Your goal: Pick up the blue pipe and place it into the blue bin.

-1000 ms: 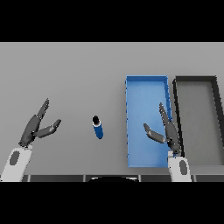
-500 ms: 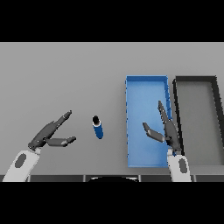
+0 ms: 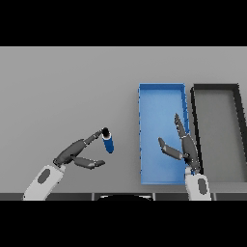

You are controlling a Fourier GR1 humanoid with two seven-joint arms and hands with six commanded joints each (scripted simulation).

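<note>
Basically L hand (image 3: 77,153) sits just left of the blue pipe (image 3: 109,142), fingers straight, thumb spread, fingertips at pipe's top, set to wrap it. Pipe stands on table (image 3: 62,87), left of blue bin (image 3: 161,88). R hand (image 3: 185,147) relaxed, idle over bin.

The pipe (image 3: 108,141) stands on the table (image 3: 58,87), near the front. At its 3 o'clock sits a bin (image 3: 161,91), and a second bin (image 3: 215,89) is just beside that one, further toward 3 o'clock. The left hand (image 3: 77,153) is at the pipe's 8 o'clock, fingertips touching its top end. The right hand (image 3: 183,147) is over the first bin's right side
</note>
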